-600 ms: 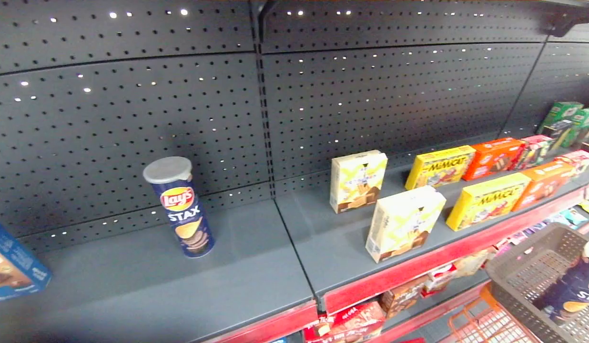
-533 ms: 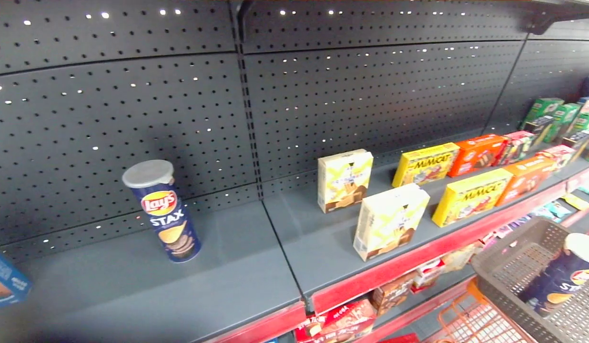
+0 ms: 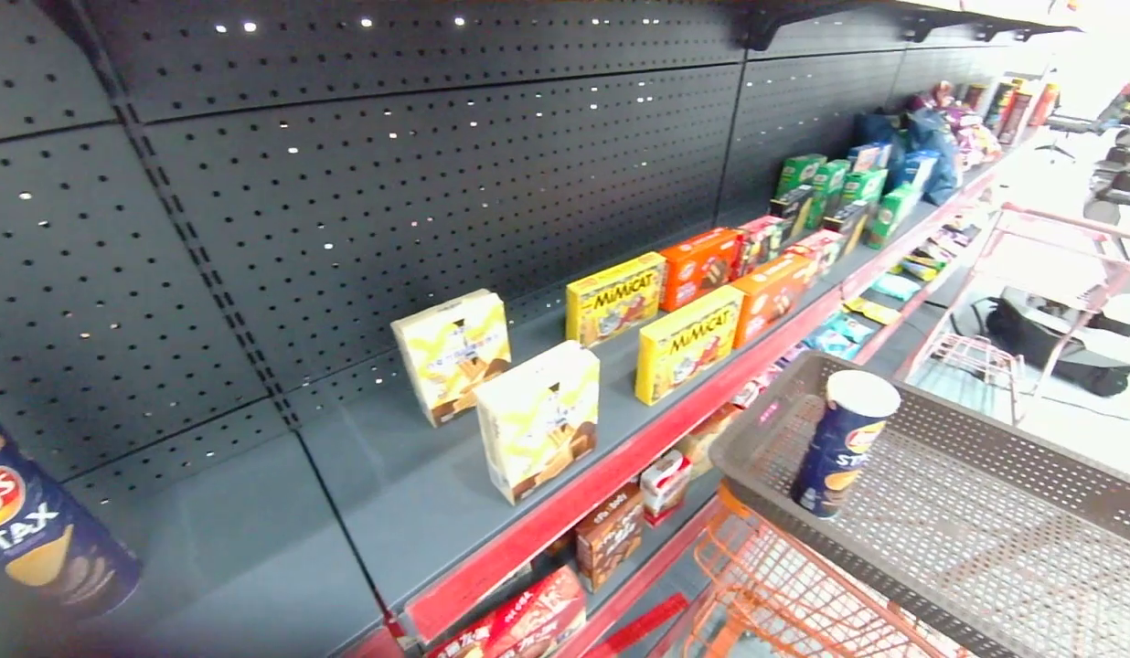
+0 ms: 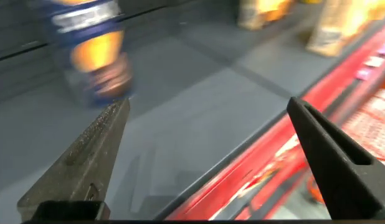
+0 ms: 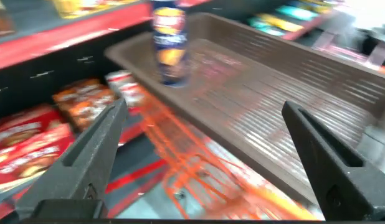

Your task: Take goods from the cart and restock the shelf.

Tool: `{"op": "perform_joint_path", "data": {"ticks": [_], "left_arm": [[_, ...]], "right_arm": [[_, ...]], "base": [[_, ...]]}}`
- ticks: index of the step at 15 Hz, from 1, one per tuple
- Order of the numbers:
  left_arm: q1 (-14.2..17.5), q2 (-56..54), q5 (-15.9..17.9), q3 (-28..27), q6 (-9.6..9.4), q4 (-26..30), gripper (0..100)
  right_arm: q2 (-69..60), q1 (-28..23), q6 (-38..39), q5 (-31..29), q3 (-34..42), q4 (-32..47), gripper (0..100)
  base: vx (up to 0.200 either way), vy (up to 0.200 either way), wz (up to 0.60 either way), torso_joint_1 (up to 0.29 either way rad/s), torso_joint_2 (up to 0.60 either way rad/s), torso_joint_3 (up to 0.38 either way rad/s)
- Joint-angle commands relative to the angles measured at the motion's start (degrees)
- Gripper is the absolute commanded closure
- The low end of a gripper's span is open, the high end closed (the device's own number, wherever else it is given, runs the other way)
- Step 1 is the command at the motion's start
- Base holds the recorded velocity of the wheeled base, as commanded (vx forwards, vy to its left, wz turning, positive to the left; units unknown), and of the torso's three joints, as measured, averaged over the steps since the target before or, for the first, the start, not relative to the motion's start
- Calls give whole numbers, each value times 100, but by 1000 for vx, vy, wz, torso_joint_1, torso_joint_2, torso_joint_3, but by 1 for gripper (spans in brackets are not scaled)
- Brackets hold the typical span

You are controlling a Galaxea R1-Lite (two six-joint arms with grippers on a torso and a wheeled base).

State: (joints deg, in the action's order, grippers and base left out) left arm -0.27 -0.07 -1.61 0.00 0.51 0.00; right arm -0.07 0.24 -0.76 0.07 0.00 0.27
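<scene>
A dark blue chip can (image 3: 35, 539) stands upright on the grey shelf (image 3: 391, 475) at the far left of the head view. A second blue chip can (image 3: 844, 440) stands upright in the brown basket (image 3: 986, 512) on top of the orange cart (image 3: 784, 594). My left gripper (image 4: 206, 102) is open above the shelf board, with the shelf's chip can (image 4: 96, 50) a little beyond its fingers. My right gripper (image 5: 204, 104) is open and empty beside the cart, short of the basket (image 5: 292, 93) and its chip can (image 5: 171, 43).
Two cream boxes (image 3: 538, 420), then yellow (image 3: 684, 343) and orange boxes (image 3: 766, 292), run along the shelf to the right, with green boxes (image 3: 839, 187) farther on. A red rail (image 3: 620, 457) edges the shelf, with lower shelves of goods beneath. Bare shelf lies between the can and the cream boxes.
The head camera has swung to the right: the shelf's can now sits at the picture's left edge and the cart basket shows more fully. None of the goods has moved.
</scene>
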Motion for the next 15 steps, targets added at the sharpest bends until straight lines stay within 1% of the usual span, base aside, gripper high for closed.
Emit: {"op": "perform_joint_path", "data": {"ticks": [1, 4, 6, 7, 8, 9, 10, 11, 12, 13, 14, 15], "left_arm": [[-8, 7, 3, 0, 2, 0, 0], [0, 7, 3, 0, 2, 0, 0], [0, 7, 3, 0, 2, 0, 0], [0, 7, 3, 0, 2, 0, 0], [0, 7, -6, 0, 2, 0, 0], [0, 7, 3, 0, 2, 0, 0], [0, 7, -15, 0, 10, 0, 0], [0, 7, 3, 0, 2, 0, 0], [0, 7, -6, 0, 10, 0, 0], [0, 7, -6, 0, 10, 0, 0], [0, 7, 3, 0, 2, 0, 0], [0, 7, 3, 0, 2, 0, 0]], "right_arm": [[7, 2, -4, 1, 0, 0, 0], [7, 2, 23, -7, 0, 8, 0], [7, 2, 5, 300, 0, 8, 0], [7, 2, 5, 300, 0, 0, 0], [7, 2, -4, 335, -272, 26, 0], [447, 28, 14, 335, -1002, 307, 0], [816, -24, 23, 283, -1292, 474, 0], [877, -147, 14, 283, -1538, 606, 0], [1071, -314, 5, 292, -1802, 940, 0], [1299, -323, 14, 283, -2021, 1107, 0], [2161, -464, 23, 45, -2364, 1168, 0], [2213, -481, 23, 28, -2373, 1160, 0]], "base": [[0, 0, -600, -2, 2, 7], [0, 0, 0, 0, 0, 0], [0, 0, 0, 0, 0, 0], [0, 0, 0, 0, 0, 0], [0, 0, 0, 0, 0, 0], [0, 0, 0, 0, 0, 0], [0, 0, 0, 0, 0, 0], [0, 0, 0, 0, 0, 0], [0, 0, 0, 0, 0, 0], [0, 0, 0, 0, 0, 0], [0, 0, 0, 0, 0, 0], [0, 0, 0, 0, 0, 0]]}}
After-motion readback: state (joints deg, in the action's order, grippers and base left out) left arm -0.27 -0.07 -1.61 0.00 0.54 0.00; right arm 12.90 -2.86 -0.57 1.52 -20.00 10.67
